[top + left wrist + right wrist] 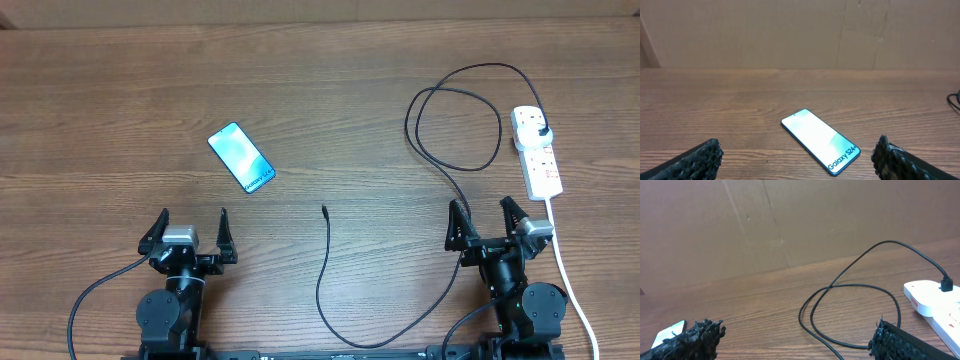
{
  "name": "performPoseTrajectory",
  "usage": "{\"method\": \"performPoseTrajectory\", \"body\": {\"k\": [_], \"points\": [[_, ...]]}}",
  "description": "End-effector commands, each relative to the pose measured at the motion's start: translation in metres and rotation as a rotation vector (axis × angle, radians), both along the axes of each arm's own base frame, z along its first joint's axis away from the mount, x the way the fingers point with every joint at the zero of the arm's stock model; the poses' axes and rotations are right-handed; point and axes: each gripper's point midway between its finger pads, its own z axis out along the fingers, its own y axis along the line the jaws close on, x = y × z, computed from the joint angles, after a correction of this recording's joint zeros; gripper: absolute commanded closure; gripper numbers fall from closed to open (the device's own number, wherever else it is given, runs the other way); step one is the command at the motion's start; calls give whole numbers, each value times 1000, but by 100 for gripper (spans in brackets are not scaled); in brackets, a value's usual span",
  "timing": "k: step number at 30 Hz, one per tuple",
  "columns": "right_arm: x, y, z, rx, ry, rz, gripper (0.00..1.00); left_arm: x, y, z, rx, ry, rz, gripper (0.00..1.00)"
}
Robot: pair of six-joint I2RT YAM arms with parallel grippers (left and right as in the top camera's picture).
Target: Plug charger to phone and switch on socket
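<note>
The wooden surface was spread across the whole overhead view, and a cardboard wall was seen behind it in both wrist views. The left arm and right arm were cut off by the bottom edge. Both sets of jaws were held spread wide, with nothing gripped and nothing touched. Only rough black fingertips were caught in the wrist views' lower corners.

The socket was laid at the far right, just beyond the right jaws, its long axis run far to near with a slight lean rightward. Its white cord was trailed off the bottom edge. In the right wrist view the socket was clipped by the frame, and the state of its switches could not be made out.

The charger was looped left of the socket, lost behind the right arm, then seen again along the near edge. The phone was laid screen up beyond the left jaws, set diagonally, with its text end turned near and right. The plug was seated in an outlet near the socket's far end. The connector tip was pointed away from the arms, lying free between them and apart from the phone.
</note>
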Motion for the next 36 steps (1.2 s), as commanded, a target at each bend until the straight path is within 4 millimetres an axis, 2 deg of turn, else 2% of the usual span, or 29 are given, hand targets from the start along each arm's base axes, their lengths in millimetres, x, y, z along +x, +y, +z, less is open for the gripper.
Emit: {"method": "performPoseTrajectory", "body": {"k": [1, 5, 11, 16, 20, 25, 28, 33, 36], "points": [[0, 0, -2, 0, -3, -6, 0, -2, -3, 4, -24, 4, -17, 0], [0, 0, -2, 0, -3, -6, 0, -5, -2, 12, -23, 19, -9, 0], [0, 0, -2, 0, -3, -6, 0, -12, 1, 39, -26, 15, 8, 1], [0, 0, -2, 0, -3, -6, 0, -7, 2, 49, -25, 60, 11, 0], [0, 0, -2, 0, -3, -6, 0, 5, 0, 56, -32, 127, 3, 0], [0, 0, -2, 0, -3, -6, 0, 27, -3, 75, -43, 218, -12, 0], [0, 0, -2, 0, -3, -6, 0, 43, -2, 81, -87, 335, 6, 0], [0, 0, -2, 0, -3, -6, 0, 65, -2, 78, -93, 592, 19, 0], [0, 0, -2, 0, -3, -6, 0, 80, -13, 72, -55, 739, -62, 0]]}}
